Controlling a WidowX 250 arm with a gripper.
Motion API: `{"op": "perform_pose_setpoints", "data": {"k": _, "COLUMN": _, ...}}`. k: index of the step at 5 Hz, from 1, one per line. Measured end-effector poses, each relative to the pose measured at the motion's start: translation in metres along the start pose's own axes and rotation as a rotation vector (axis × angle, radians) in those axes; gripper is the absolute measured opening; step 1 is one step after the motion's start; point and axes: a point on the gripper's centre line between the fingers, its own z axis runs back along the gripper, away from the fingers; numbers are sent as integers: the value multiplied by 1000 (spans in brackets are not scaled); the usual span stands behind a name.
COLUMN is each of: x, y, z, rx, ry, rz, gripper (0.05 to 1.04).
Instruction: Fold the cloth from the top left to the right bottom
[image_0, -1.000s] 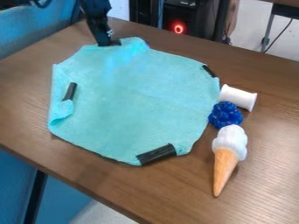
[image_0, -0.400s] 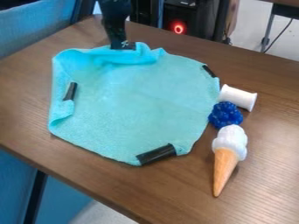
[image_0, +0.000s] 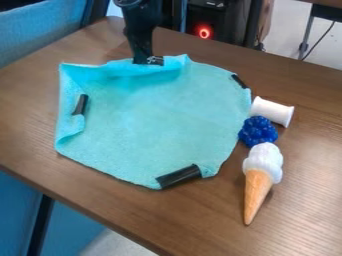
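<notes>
Turquoise, roughly rounded cloth (image_0: 153, 120) is lying on the brown wooden desk (image_0: 200, 220), and we are clenching its raised far edge in the black two-finger claw (image_0: 148, 61), presumably for drawing it over toward the bottom right.

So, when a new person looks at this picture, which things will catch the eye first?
Probably the large turquoise cloth spread on the table, its far edge bunched at the black gripper. Next, to its right, the ice cream cone and the bright blue lump above it.
</notes>
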Motion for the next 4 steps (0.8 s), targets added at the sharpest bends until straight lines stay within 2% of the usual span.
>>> {"op": "perform_pose_setpoints", "data": {"k": 1, "x": -1, "y": -12, "z": 15, "rx": -9, "ry": -28, "rz": -4, "gripper": 51}}
{"op": "perform_pose_setpoints", "data": {"k": 3, "x": -3, "y": -45, "z": 30, "rx": -34, "ry": -54, "rz": -54, "gripper": 51}}
{"op": "perform_pose_setpoints", "data": {"k": 4, "x": -4, "y": -66, "z": 28, "rx": -25, "ry": -25, "rz": -16, "gripper": 51}}
